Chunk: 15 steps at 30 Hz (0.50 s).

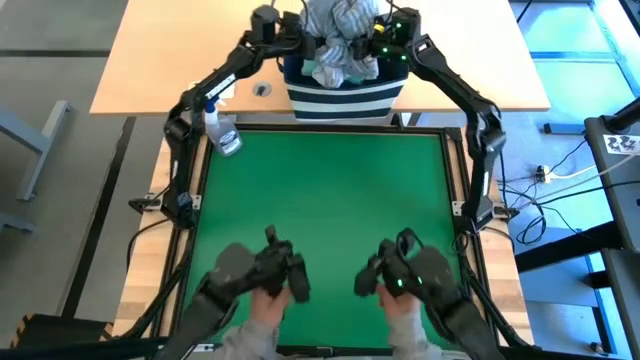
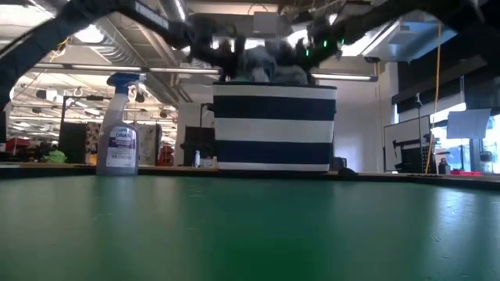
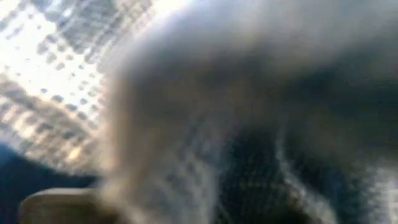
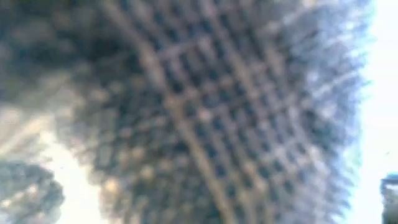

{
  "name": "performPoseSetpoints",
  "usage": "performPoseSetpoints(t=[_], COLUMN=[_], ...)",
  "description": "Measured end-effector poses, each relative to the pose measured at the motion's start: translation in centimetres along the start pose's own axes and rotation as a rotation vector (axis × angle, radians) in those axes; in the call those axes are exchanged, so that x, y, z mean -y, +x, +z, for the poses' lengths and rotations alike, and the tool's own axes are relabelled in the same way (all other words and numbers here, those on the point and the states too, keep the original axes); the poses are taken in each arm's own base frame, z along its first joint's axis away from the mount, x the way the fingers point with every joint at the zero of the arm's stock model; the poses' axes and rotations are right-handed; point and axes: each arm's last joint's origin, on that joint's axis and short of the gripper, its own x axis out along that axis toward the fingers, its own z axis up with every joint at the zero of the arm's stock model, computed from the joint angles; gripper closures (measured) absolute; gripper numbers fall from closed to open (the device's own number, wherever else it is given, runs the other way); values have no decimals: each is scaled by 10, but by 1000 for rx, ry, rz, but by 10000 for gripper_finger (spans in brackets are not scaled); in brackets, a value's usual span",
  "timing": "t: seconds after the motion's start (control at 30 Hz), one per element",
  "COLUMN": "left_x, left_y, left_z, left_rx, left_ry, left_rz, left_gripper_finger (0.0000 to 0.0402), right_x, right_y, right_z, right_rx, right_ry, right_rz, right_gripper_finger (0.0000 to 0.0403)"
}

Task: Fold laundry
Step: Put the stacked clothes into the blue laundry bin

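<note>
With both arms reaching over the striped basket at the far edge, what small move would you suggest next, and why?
Probably a short, straight lowering of both arms, then opening both grippers, to leave the held cloth in the basket. Both tools are above the basket rim, holding bunched cloth, the left tool and the right tool on either side of it, and both wrist views are filled with checked cloth. The green mat lies bare, ready for spreading.

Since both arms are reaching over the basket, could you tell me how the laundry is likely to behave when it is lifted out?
The laundry sits bunched and creased above the basket rim, so it will probably be floppy and drape rather than hold shape. It looks light for its bulk. The pieces lie tangled together, so lifting one may well drag others along.
</note>
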Motion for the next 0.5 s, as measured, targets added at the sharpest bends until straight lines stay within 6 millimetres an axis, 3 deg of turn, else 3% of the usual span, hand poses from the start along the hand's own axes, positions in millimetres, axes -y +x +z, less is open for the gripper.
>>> performPoseSetpoints(t=[0.13, 0.27, 0.37, 0.5], left_x=[-41, -72, -82, -86], left_y=[25, 40, 47, 49], left_z=[-28, -55, -65, -68], left_rx=[-35, -98, -114, -94], left_ry=[-40, -88, -98, -84], left_rz=[62, 106, 129, 194], left_gripper_finger=[323, 323, 323, 288], right_x=[40, 67, 77, 85], right_y=[28, 52, 59, 63], right_z=[-26, -53, -64, -73], right_rx=[-76, -155, -194, -225], right_ry=[51, 103, 131, 146], right_rz=[-58, -78, -94, -121], right_gripper_finger=[234, 234, 234, 234])
